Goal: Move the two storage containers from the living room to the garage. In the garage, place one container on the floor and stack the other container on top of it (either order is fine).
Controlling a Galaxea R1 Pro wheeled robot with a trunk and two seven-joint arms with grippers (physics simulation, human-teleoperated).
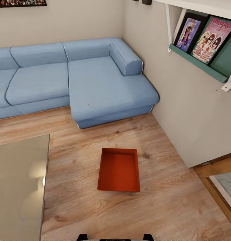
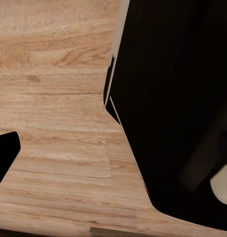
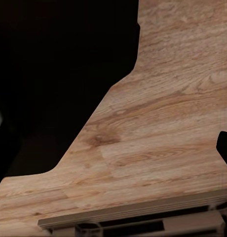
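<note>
Sitting on the wood floor (image 1: 169, 207) just off the blue sofa (image 1: 105, 90) corner, one red-orange container (image 1: 119, 170) lay dead ahead of the robot, long axis pointing away; neither arm looked nearer; I couldn't tell whether the grippers were parted.

One storage container (image 1: 119, 170) in the head view: plain red-orange rectangular box, straight sides, no lid, open side up, interior empty. It sits flat and upright on the light wood plank flooring (image 1: 81, 157) of the living room, long axis running away from the camera, very slightly skewed. Position: just in front of the chaise end of the blue corner sofa (image 1: 95, 83), apart from it with a strip of bare planks between. Pale wall (image 1: 195, 110) to its right, well apart. Nothing touching it, nothing stacked on or in it.
</note>
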